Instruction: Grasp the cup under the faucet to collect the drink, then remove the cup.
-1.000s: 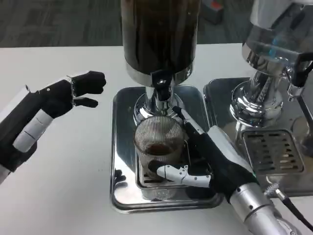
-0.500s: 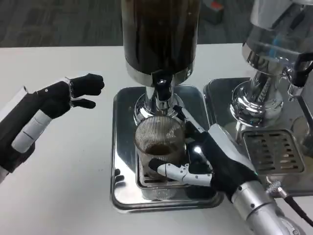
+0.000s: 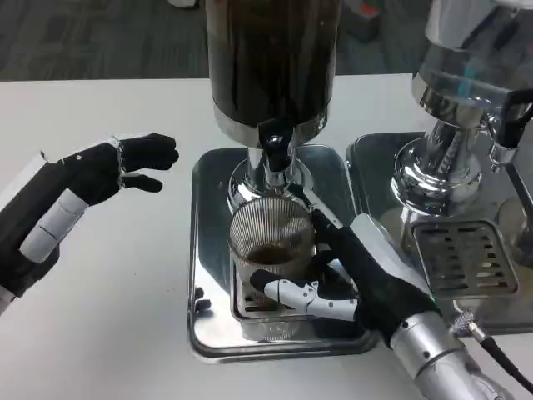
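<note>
A ribbed clear cup with a little dark drink in its bottom stands on the drip grate under the faucet of the dark drink dispenser. My right hand wraps the cup from the right, thumb across its front and fingers behind it. My left hand hovers over the bare table to the left of the tray, fingers apart and holding nothing.
The dispenser stands on a shiny steel tray. A second dispenser with its own tray and drip grate stands close on the right. White table lies at the left and front.
My right hand shifted slightly around the cup and stays on it. My left hand barely moved. The cup stays under the faucet.
</note>
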Robot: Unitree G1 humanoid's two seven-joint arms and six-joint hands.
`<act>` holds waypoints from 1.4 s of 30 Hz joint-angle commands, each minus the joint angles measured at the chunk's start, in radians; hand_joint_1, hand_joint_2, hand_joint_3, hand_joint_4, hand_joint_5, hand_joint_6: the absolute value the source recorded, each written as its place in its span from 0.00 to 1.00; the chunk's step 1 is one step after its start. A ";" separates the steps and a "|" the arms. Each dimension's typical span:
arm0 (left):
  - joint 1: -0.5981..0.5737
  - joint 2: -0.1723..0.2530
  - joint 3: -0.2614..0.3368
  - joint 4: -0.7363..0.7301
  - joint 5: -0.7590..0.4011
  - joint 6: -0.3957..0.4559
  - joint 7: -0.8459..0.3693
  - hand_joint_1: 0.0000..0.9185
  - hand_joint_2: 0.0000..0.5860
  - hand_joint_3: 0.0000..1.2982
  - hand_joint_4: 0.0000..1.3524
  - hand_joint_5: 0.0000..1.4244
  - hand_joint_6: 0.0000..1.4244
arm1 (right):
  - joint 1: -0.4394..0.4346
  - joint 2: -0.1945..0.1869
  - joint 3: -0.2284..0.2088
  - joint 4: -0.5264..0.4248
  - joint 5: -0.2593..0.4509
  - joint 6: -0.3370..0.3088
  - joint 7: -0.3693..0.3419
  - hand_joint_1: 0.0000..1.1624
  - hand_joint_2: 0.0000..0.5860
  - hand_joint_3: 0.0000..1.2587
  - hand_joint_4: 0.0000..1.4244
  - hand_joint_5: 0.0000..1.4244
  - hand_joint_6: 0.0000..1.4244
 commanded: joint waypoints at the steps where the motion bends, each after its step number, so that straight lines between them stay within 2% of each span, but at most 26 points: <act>1: 0.021 0.003 -0.002 -0.003 0.017 0.010 0.001 0.00 0.16 0.26 0.22 0.18 0.27 | 0.016 0.006 0.018 0.019 -0.002 -0.025 -0.019 0.45 0.32 0.08 0.12 0.21 0.34; 7: 0.028 0.008 0.000 -0.006 0.018 0.016 0.004 0.00 0.18 0.26 0.23 0.19 0.28 | 0.024 0.018 0.035 0.040 -0.011 -0.055 -0.074 0.46 0.32 0.12 0.16 0.26 0.45; 19: 0.045 0.011 0.001 -0.019 0.021 0.027 0.008 0.00 0.19 0.26 0.24 0.20 0.30 | 0.059 0.054 0.063 0.037 -0.065 -0.062 -0.184 0.48 0.32 0.17 0.23 0.34 0.60; 27: 0.055 0.013 0.003 -0.025 0.023 0.029 0.011 0.00 0.21 0.26 0.24 0.20 0.30 | 0.075 0.078 0.080 0.040 -0.093 -0.069 -0.248 0.49 0.31 0.19 0.26 0.37 0.64; 42: 0.065 0.016 0.003 -0.034 0.026 0.033 0.015 0.00 0.22 0.26 0.25 0.21 0.31 | 0.080 0.100 0.099 0.046 -0.128 -0.054 -0.291 0.46 0.33 0.22 0.29 0.40 0.69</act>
